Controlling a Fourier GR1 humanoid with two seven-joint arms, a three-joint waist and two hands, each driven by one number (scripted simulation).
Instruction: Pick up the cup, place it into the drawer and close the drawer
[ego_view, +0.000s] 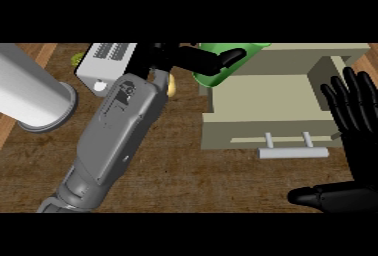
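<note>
Left hand (198, 58), fingers (227, 56) curled around the green cup (244, 52), above the open drawer's (258, 95) back corner; right hand (354, 130) released beside the drawer.

Even, fairly bright light, soft shadow inside the open drawer (258, 100), pale sheen on the grey cylinder (33, 92) left of it, no glare, slight softness throughout

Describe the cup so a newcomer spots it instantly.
Find the beige drawer, pulled open at the counter's right. At its back-left corner the left hand holds the cup over the rim. It is the only bright green thing there.
</note>
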